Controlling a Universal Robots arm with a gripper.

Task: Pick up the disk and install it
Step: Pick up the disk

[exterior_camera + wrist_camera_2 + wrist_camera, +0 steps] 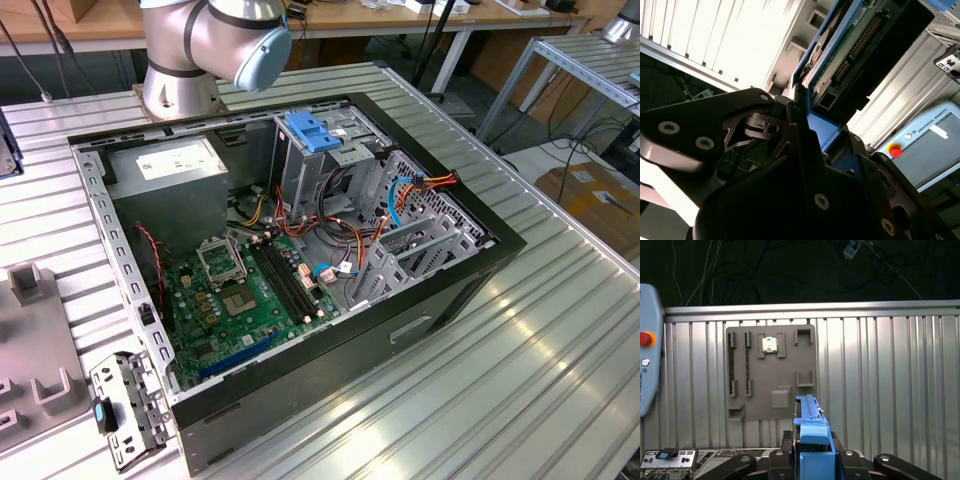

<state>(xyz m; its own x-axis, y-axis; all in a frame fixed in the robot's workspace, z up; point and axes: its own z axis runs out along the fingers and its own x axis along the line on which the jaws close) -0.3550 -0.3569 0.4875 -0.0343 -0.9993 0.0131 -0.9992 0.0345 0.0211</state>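
My gripper point(812, 452) is shut on the disk point(810, 422), a dark drive with bright blue carrier rails, which stands on edge between the black fingers and sticks out past them. In the second wrist view the disk point(855, 47) shows its green circuit board and a blue rail, clamped in the gripper point(822, 131). It is held in the air above the ribbed metal table point(890, 390), beside a grey fixture plate point(770, 372). In the exterior view the open computer case point(440, 300) lies on the table, with a tall grey drive cage point(300, 175).
A light blue handle point(313, 132) tops the cage. Orange and blue cables point(400, 195) run across the case beside the green motherboard point(240, 300). A perforated bracket with a blue clip point(125, 410) lies by the case corner. A teach pendant point(647, 350) rests near the fixture plate. The arm's base point(190, 60) stands behind the case.
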